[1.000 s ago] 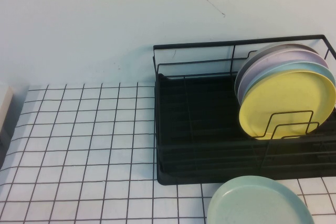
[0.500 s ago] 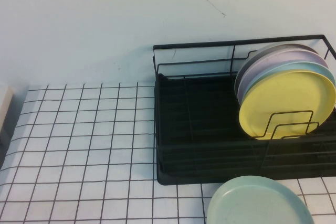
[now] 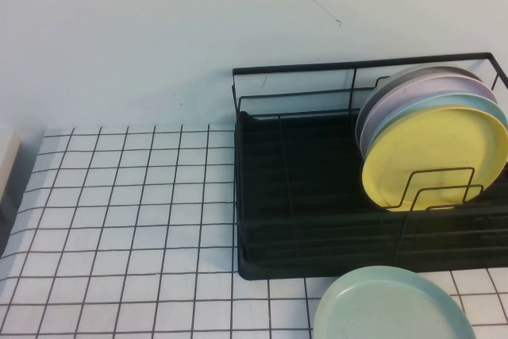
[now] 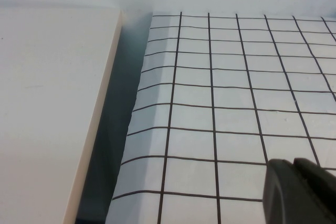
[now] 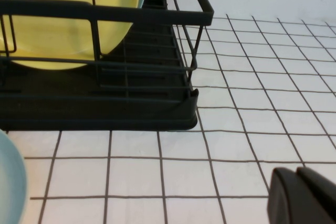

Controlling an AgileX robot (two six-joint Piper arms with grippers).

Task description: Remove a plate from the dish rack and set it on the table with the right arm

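The right gripper (image 5: pixel 302 195) is seen only in its own wrist view, as a black angular tip with its fingers pressed together and nothing held between them. It is poised low over the table (image 5: pixel 252 129), near the front of the rack (image 5: pixel 105 103) and apart from it. The left gripper (image 4: pixel 300 191) is likewise seen only in its wrist view, as a dark tip over the gridded table (image 4: pixel 210 103) near that surface's edge, where a pale flat block (image 4: pixel 52 108) lies alongside; whether its fingers are parted cannot be told. Neither arm is caught by the high view.

The yellow plate (image 3: pixel 435 156) is stood on edge in the rack (image 3: pixel 294 196), at the rack's right end, as the frontmost of a leaning stack. It is fronted by two wire dividers (image 3: pixel 438 188). Just behind it a light blue plate (image 3: pixel 432 106) is leaned, and behind that a lavender plate (image 3: pixel 413 93) and a grey plate (image 3: pixel 401 77). A mint plate (image 3: pixel 389 307) is laid flat on the table (image 3: pixel 119 220) just in front of the rack, partly cut off by the frame's lower edge.
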